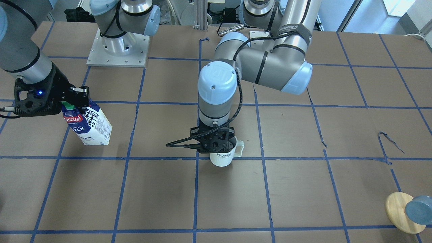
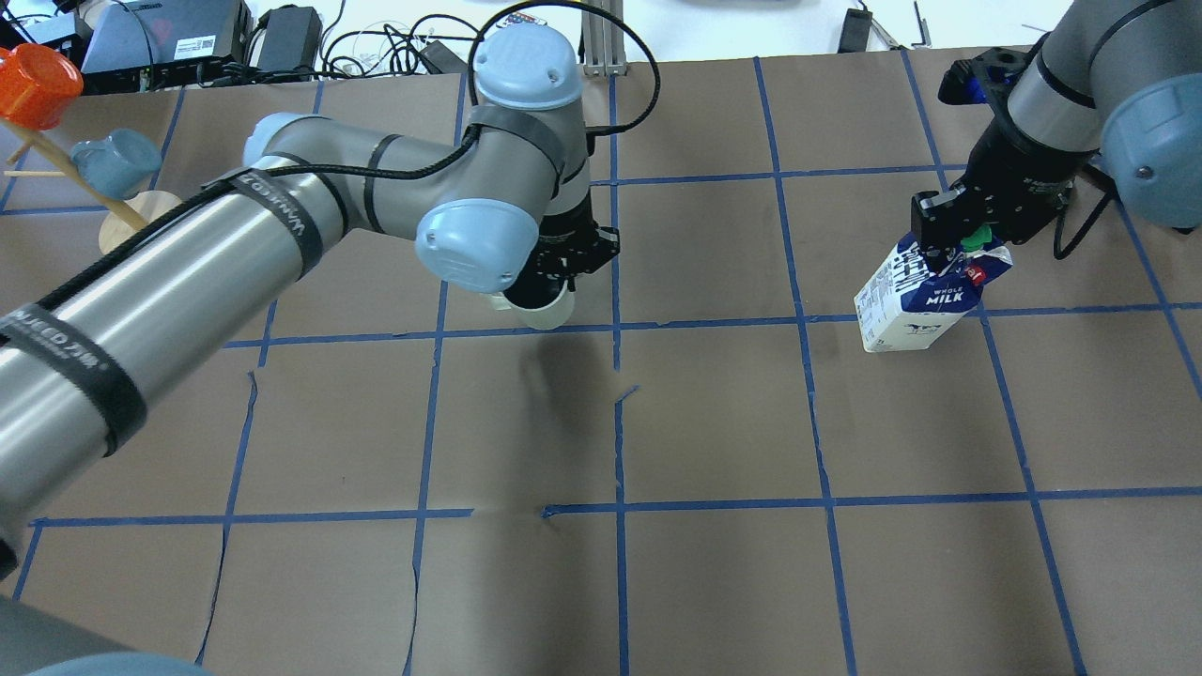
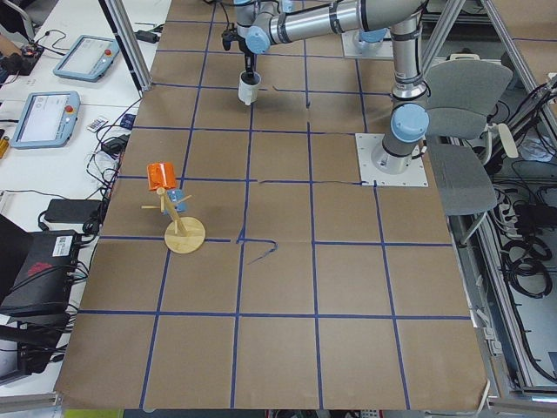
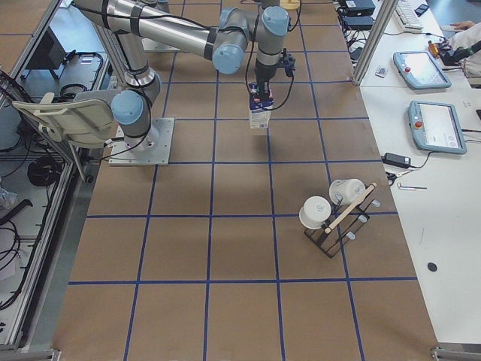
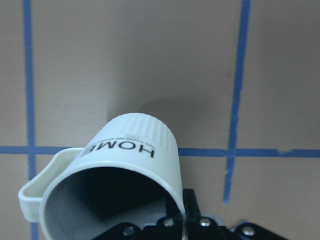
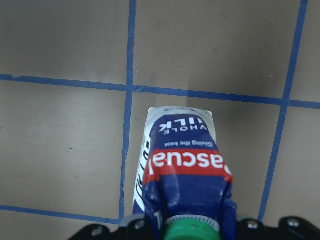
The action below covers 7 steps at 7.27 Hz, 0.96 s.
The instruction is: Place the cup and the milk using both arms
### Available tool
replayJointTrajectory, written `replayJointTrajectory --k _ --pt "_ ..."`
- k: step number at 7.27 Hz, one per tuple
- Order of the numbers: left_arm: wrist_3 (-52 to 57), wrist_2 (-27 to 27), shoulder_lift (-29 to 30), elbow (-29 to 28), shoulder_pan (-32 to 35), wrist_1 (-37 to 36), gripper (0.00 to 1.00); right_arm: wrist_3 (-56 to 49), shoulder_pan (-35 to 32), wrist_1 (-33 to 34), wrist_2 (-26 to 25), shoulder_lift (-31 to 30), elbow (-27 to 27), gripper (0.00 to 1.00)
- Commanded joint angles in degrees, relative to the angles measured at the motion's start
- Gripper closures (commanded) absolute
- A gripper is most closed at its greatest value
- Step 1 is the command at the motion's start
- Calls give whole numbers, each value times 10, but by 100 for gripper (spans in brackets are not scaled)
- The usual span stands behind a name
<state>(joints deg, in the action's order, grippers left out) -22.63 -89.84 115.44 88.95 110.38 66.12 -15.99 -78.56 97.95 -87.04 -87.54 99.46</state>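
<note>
Two loads, well apart. Left pincer (image 1: 216, 143) clamped on the rim of the cup (image 1: 221, 159), one finger inside and one outside, near the middle of the worktop (image 1: 303, 202); handle toward the left end. Right pincer (image 1: 75, 101) closed around the gabled top of the milk (image 1: 92, 126), beside its green cap (image 1: 68, 106); carton tilted, off toward the right end from the cup.

Wide span of worktop between cup and milk, and more toward the operators' edge and both ends. Near the operators' edge toward the left end, a wooden stand (image 1: 398, 209) with a blue-grey cylinder (image 1: 418, 210), cut off by the frame in the front view. Near the same edge toward the right end, a rack (image 4: 325, 239) with white mugs (image 4: 315, 212).

Neither the cup's nor the carton's base touches the worktop. Right fingertips mostly out of sight below the carton top in the wrist view. Cup's inside dark grey, partly hidden by the pincer; contents not to be made out.
</note>
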Motion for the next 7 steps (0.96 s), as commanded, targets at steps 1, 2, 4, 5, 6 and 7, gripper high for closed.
replayJointTrajectory --k 1,2,4,5,6,7 --pt "-63 35 48 -33 36 -27 100 49 -32 -1 -7 -11 1 92" --pt "-60 34 53 -34 36 -28 100 67 -36 -5 -5 -11 1 91" --pt "-24 35 44 -40 25 -28 0 89 -48 -1 -8 -11 -1 90" --pt "5 38 29 -47 0 -26 0 97 -55 2 -2 -6 -4 89" --pt "24 38 9 -58 -22 -21 0 101 -61 12 1 -4 -27 87" --pt "93 48 -15 -59 -45 4 0 102 -76 1 -1 14 -62 87"
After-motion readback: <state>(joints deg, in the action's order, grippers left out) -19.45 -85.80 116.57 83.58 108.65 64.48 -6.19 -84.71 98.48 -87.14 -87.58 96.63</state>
